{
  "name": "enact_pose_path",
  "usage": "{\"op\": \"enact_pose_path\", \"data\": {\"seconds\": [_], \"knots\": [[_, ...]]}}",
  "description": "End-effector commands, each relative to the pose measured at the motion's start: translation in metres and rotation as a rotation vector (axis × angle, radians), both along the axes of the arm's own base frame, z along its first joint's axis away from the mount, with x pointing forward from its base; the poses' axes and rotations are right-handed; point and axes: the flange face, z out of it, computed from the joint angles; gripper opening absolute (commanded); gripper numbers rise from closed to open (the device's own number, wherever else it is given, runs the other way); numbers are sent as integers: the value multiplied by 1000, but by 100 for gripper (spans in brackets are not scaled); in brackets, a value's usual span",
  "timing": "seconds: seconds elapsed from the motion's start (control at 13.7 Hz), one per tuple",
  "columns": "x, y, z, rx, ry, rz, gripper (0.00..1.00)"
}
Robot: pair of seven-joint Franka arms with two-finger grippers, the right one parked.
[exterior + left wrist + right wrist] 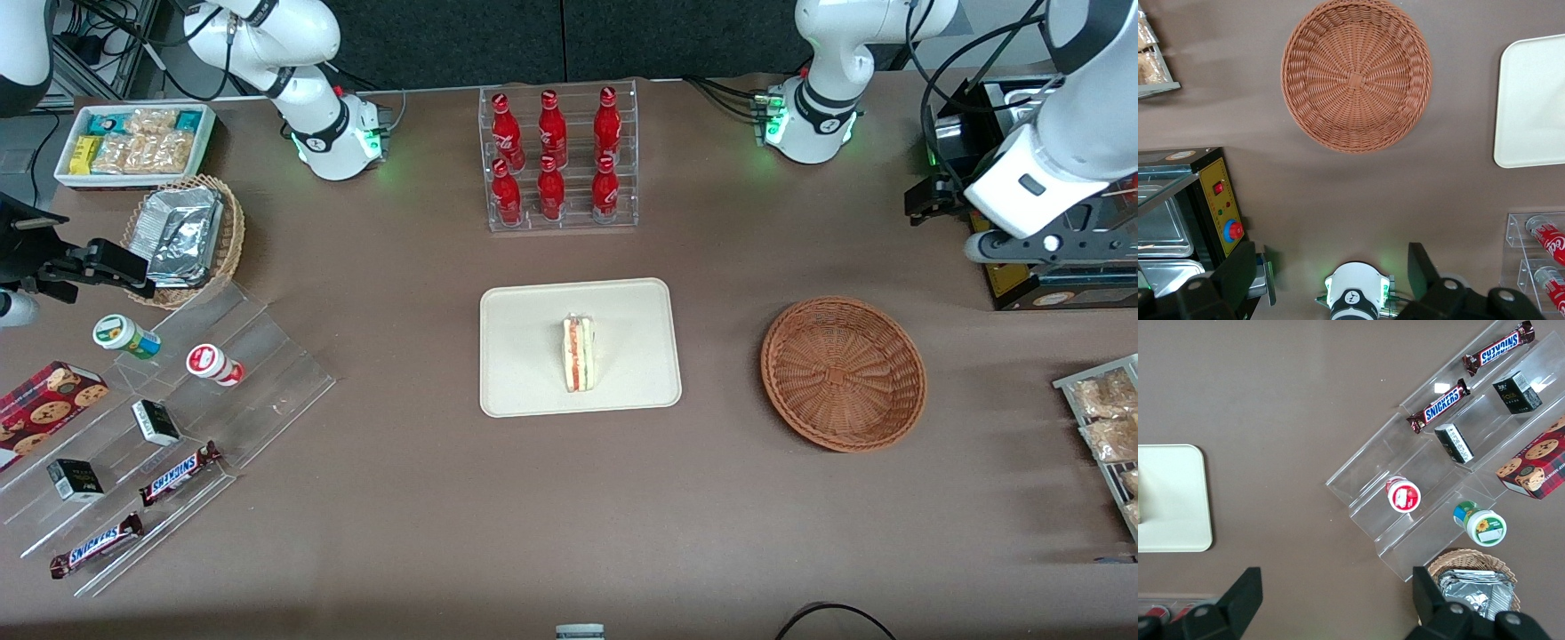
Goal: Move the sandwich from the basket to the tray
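We see the sandwich [580,353] upright mid-tray [533,391] | basket [843,372] empty, beside the tray toward the working arm's end of the desk [400,498] | gripper [1331,283] raised farther back, jaws spread, holding nothing.

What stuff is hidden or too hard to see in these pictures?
1. Left wrist view: the tray is cut by the edge, so the sandwich on it is missing there.
2. Same view: the open pincer, farther from the front camera than the basket, has its body cut off.
3. Front view: bottle labels are too small.
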Motion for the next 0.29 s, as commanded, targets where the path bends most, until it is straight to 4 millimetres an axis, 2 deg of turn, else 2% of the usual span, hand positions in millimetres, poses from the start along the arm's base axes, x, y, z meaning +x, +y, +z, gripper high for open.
{"op": "enact_pose_path", "data": {"seconds": [0.0,0.22], "knots": [[1,8,3,-47,15,11,100],[3,15,-10,-66,26,12,100]]}}
